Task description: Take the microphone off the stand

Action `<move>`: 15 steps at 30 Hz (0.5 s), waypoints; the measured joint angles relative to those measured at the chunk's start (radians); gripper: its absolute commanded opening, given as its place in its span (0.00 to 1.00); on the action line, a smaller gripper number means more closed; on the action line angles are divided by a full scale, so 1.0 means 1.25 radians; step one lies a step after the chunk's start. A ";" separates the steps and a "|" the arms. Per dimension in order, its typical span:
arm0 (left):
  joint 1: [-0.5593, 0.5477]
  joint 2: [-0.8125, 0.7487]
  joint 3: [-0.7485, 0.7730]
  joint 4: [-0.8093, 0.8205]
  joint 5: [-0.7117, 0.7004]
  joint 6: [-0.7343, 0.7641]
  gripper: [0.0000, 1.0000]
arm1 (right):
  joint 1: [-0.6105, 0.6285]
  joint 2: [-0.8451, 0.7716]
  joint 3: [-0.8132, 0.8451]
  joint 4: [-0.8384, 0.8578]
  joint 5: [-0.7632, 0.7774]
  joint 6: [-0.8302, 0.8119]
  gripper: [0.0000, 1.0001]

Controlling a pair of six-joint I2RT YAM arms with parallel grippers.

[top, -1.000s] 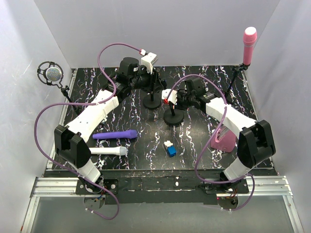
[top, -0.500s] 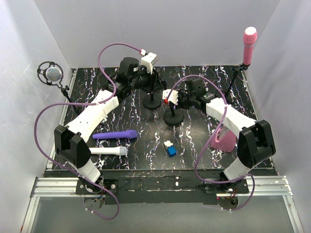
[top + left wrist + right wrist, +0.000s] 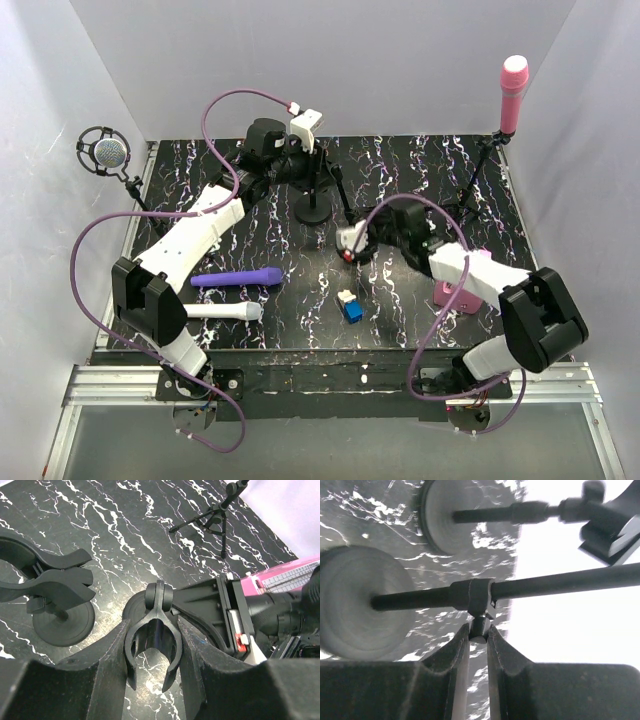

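Observation:
A pink microphone (image 3: 513, 92) stands upright on a tall tripod stand (image 3: 485, 165) at the back right; the tripod's feet show in the left wrist view (image 3: 220, 517). Neither gripper is near it. My left gripper (image 3: 305, 165) (image 3: 152, 665) is shut on the empty black clip (image 3: 152, 647) of a small round-base desk stand. My right gripper (image 3: 348, 248) (image 3: 479, 635) is shut on the small knob (image 3: 480, 626) of a desk stand's pole (image 3: 470, 595), mid-table. Its body also shows in the left wrist view (image 3: 235, 625).
A second round-base stand (image 3: 313, 210) with a clamp clip (image 3: 47, 580) stands beside. A silver microphone in a shock mount (image 3: 105, 152) is at the far left. A purple microphone (image 3: 238, 278) and a white one (image 3: 225, 312) lie front left. A blue block (image 3: 350, 306) and a pink box (image 3: 460, 285) sit near the front.
My right gripper has turned and closed further, still mid-table. The left arm has not moved.

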 measured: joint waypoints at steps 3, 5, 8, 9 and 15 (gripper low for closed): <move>0.001 0.001 0.000 -0.007 -0.001 -0.001 0.00 | 0.009 -0.011 -0.176 0.320 -0.002 -0.160 0.07; 0.001 0.001 0.000 -0.012 -0.003 0.000 0.00 | 0.007 0.025 -0.233 0.493 -0.004 -0.237 0.52; 0.003 0.002 0.000 -0.013 -0.005 0.000 0.00 | 0.009 0.063 -0.275 0.609 -0.013 -0.299 0.76; 0.003 0.002 0.000 -0.013 -0.004 0.000 0.00 | 0.013 0.063 -0.289 0.611 -0.022 -0.306 0.78; 0.002 0.002 0.000 -0.013 0.007 0.013 0.00 | 0.022 -0.022 -0.348 0.548 -0.037 -0.291 0.84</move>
